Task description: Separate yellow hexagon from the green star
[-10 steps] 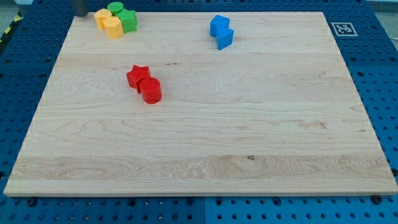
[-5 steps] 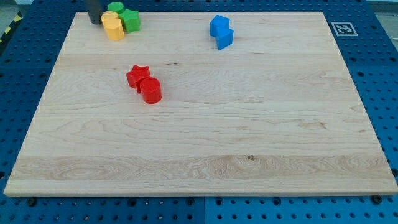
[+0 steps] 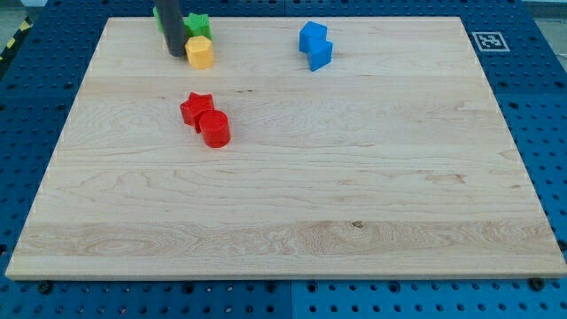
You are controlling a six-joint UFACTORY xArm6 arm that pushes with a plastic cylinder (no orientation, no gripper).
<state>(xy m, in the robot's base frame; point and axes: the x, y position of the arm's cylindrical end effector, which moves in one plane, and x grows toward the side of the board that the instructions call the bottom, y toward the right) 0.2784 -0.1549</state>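
Yellow hexagon (image 3: 201, 52) lies near the board's top edge, left of centre, touching my tip (image 3: 175, 55) on the tip's 3 o'clock side. There is no claw on this arm, only the dark rod (image 3: 173, 27), which drops in from the view's top.

Going from the view's left: a sliver of green block (image 3: 159, 17) shows at the rod's 9 o'clock side, mostly hidden, so its shape cannot be made out. Next comes the rod itself, with my tip resting on the wood. At roughly 1 o'clock from my tip sits the green star (image 3: 198, 23), just beside the yellow hexagon at its 12 o'clock; whether the 2 touch cannot be told.

Lower down, at about 6 o'clock from the hexagon and well apart from it, a red star (image 3: 196, 108) touches a red cylinder (image 3: 214, 129), the cylinder lying at the star's 5 o'clock.

Further right, near the top edge, 2 blue blocks (image 3: 315, 45) press together, their shapes unclear.

The wooden board (image 3: 354, 177) lies on a blue perforated table (image 3: 540, 106), and a black-and-white marker tag (image 3: 488, 41) sits at the board's top right corner.
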